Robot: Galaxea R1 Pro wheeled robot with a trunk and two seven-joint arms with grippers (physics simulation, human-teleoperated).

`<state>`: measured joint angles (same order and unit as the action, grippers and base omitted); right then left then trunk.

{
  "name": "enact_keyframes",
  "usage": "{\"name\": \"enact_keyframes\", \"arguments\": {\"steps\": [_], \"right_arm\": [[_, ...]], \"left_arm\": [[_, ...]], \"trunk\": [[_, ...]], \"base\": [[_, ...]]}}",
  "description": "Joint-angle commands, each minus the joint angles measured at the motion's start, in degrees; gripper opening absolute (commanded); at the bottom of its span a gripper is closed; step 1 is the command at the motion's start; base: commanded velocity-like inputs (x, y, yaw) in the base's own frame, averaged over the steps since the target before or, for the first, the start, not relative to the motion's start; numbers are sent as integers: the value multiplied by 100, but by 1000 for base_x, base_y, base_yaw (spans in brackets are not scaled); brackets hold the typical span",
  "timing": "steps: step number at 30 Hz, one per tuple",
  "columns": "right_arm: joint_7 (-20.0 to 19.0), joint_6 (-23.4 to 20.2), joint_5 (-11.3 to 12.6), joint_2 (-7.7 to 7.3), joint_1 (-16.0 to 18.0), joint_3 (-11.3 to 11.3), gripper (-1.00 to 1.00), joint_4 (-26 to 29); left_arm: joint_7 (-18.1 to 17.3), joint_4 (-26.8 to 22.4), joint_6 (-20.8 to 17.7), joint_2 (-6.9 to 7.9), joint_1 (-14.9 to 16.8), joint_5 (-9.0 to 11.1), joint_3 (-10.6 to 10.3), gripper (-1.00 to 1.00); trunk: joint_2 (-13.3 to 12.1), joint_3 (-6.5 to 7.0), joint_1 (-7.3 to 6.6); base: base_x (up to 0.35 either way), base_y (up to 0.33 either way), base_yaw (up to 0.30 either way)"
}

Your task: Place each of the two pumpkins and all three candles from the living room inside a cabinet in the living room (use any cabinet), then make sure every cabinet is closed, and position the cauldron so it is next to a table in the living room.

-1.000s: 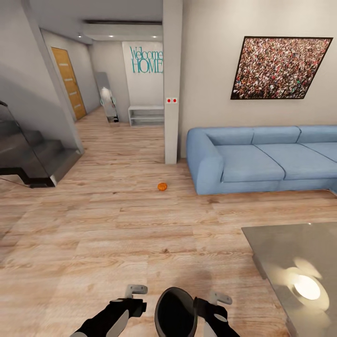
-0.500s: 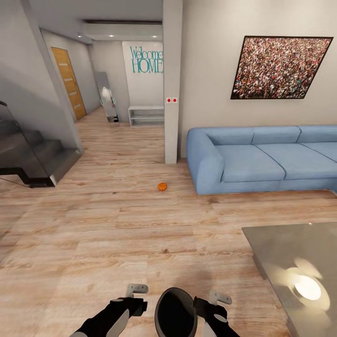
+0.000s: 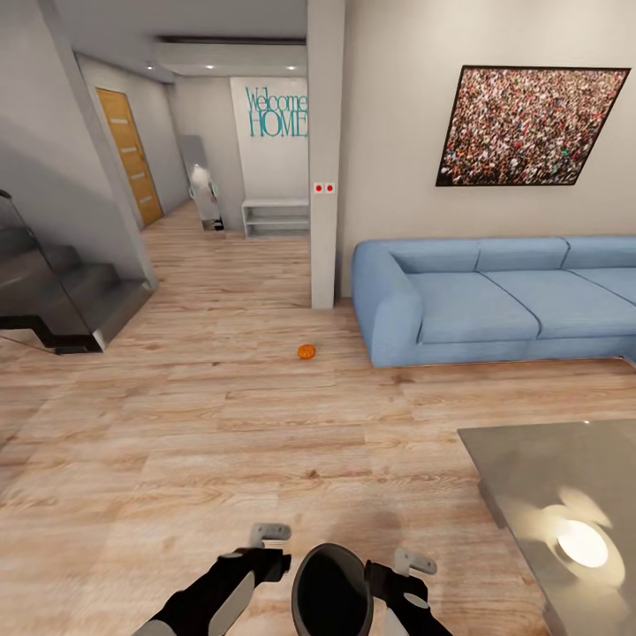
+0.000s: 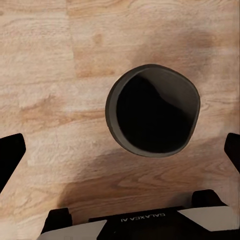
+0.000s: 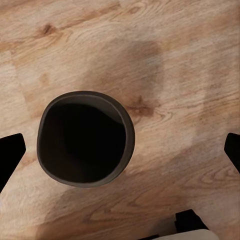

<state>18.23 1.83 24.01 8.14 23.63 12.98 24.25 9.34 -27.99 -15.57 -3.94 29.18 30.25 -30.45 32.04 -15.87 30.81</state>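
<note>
- While the cauldron point(image 3: 331, 590) sits upright on the wooden floor point(image 3: 203, 433) right in front of the robot, both arms flank it, left gripper point(image 3: 265, 548) on one side and right gripper point(image 3: 408, 574) on the other.
- From each wrist camera the black pot point(image 4: 152, 111) gapes mouth-up between dark fingertips point(image 4: 11, 156) set wide apart, so both pincers are spread and holding nothing.
- I would say the cauldron step is in hand: the glossy grey table point(image 3: 530, 468) lies just off to the robot's right, near the pot but not touching it.
- One pumpkin point(image 3: 306, 352) rests on the floor well ahead, near the end of the blue sofa point(image 3: 477, 305).
- Next, I'd guess, the pot may want nudging closer to the table, or the robot drives on toward that pumpkin.
</note>
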Motion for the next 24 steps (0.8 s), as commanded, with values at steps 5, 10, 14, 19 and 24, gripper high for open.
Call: {"name": "enact_keyframes", "arguments": {"steps": [5, 10, 14, 19, 24], "right_arm": [[44, -1, 60, -1, 3, 47, 100, -6], [42, -27, 60, 1, 5, 47, 100, -63], [40, -7, 54, 3, 5, 52, 100, -209], [40, 15, 52, -4, 5, 53, 100, -240], [40, 38, 51, 1, 4, 110, 100, -244]], "left_arm": [[58, -70, -24, -4, 5, 35, -43, 100], [59, -75, -25, -43, 6, 19, -48, 100], [55, -75, -25, -57, 5, 16, -49, 100], [63, -75, -18, -66, 4, 1, -55, 100], [70, -75, -17, -65, 4, -5, -57, 100]], "trunk": [[210, -99, 112], [411, -189, 222], [571, -261, 310], [772, -350, 420], [973, -440, 530]], "base": [[0, 0, 0], [0, 0, 0], [0, 0, 0], [0, 0, 0], [0, 0, 0]]}}
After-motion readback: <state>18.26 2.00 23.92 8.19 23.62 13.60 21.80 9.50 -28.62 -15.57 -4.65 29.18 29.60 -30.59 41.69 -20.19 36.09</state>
